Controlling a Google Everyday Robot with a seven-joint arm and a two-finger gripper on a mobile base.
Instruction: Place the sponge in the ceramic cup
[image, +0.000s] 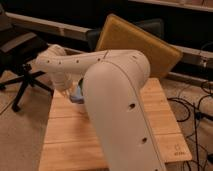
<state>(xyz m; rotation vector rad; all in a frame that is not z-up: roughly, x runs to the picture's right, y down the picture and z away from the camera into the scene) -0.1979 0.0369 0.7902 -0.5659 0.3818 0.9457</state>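
tool: in view below wrist, fingers closed together; grip on anything could not be told
sponge: light-blue bit peeked out beside arm, under its elbow, over desk
ceramic cup: concealed behind arm

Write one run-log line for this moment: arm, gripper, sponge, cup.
arm: across wooden table | gripper: shut, in view below wrist | sponge: blue edge shows under arm | ceramic cup: hidden
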